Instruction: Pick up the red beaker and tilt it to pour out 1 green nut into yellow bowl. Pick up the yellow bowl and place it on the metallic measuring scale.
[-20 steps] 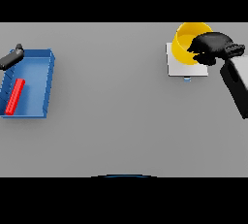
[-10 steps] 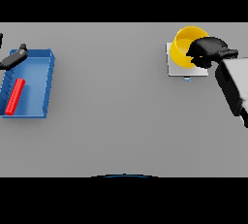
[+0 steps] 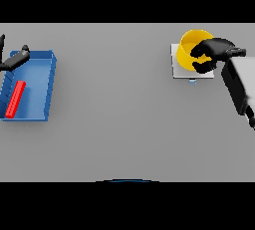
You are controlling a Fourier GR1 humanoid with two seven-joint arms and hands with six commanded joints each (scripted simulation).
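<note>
— Where is the yellow bowl (image 3: 190,50)?

— It sits on the metallic measuring scale (image 3: 180,69), a pale square plate at the far right of the grey table (image 3: 119,119). The bowl covers the scale's far part and reaches a little past its far edge; the scale's near strip and left margin stay bare.

— And the hand by the bowl?

— The right hand (image 3: 213,51) is at the bowl's right rim. Its dark fingers curl over that rim and down the near side of the wall, but they have spread apart, letting go of the bowl. The white and grey forearm runs from the hand away from the scale, toward the near right edge of the view.

— Anything else next to the scale?

— A small blue mark (image 3: 192,80) lies just beside the scale's near edge; what it is I cannot tell.

— What about the red beaker?

— Well apart from the scale, far to its left, stands a blue tray (image 3: 49,85). Inside it lies a long red piece (image 3: 15,99), flat and slightly slanted, in the tray's left half. Whether that is the beaker I cannot tell.

— The other hand?

— The left hand (image 3: 15,59) shows at the tray's far left corner, over its rim, at the view's left edge. Whether its fingers are apart or together I cannot tell.
</note>
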